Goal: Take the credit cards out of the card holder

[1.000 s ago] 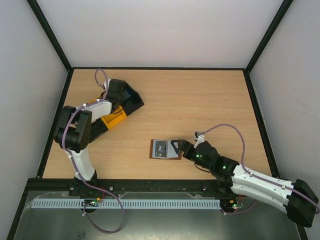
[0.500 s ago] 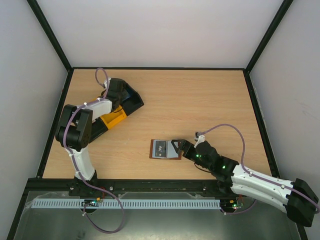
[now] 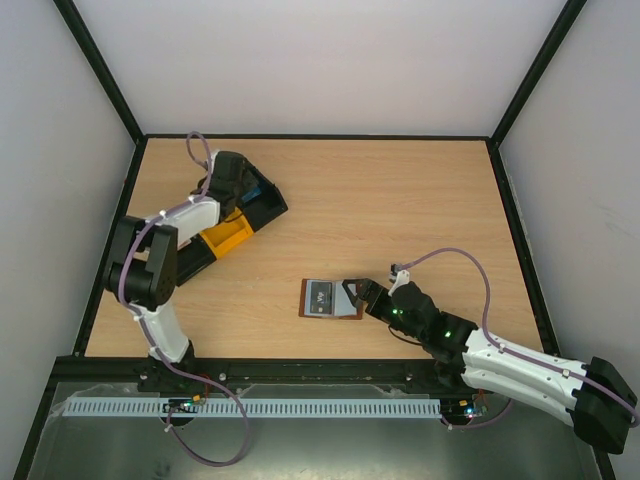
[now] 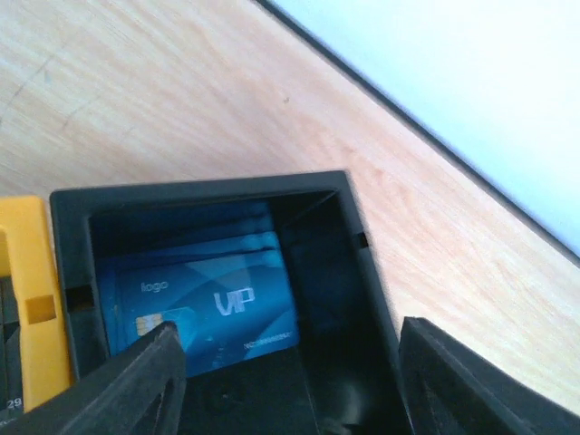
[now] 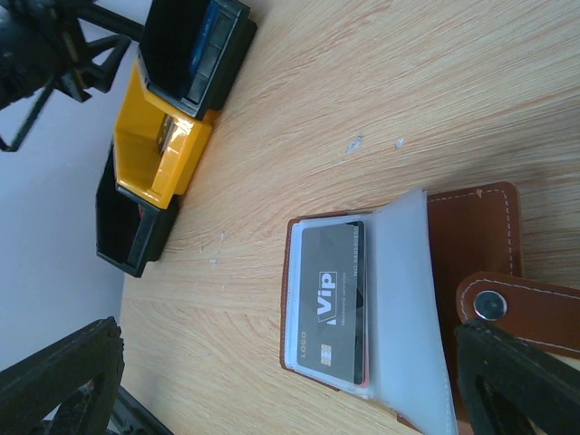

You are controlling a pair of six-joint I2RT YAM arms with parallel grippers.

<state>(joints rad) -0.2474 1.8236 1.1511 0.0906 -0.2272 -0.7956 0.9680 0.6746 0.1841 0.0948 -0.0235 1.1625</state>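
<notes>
The card holder (image 5: 476, 227) lies open and flat on the wooden table (image 3: 400, 200), toward its near edge. It sits directly at the fingertips of the right gripper (image 3: 353, 297). In the right wrist view it lies on the table between the two spread fingers, nearer the right-hand one, with its snap tab (image 5: 512, 304) on that side. A dark card (image 5: 331, 308) is tucked under the pale inner pocket, most of its face showing. A blue card (image 4: 208, 313) lies well apart from the holder, flat on the floor of a black tray (image 4: 326, 195) at the far left of the table. It sits below the left gripper (image 4: 288, 344).

The dark card reads "Vip" in white, with a small "LOGO" near one corner and a chip beside it. The blue card reads "VIP" in pale letters, with "logo" above a chip and a line of fine print too small to read.

The right gripper's jaws stand spread wide and hold nothing; from above, the tips hang at the holder's right edge by the tab, and I cannot tell whether they touch it. The left gripper's jaws are also parted, with only the tray between them and no card in their grasp.

A yellow tray (image 5: 163, 136) adjoins the black one, and a second black tray (image 5: 136, 227) lies beyond it.
</notes>
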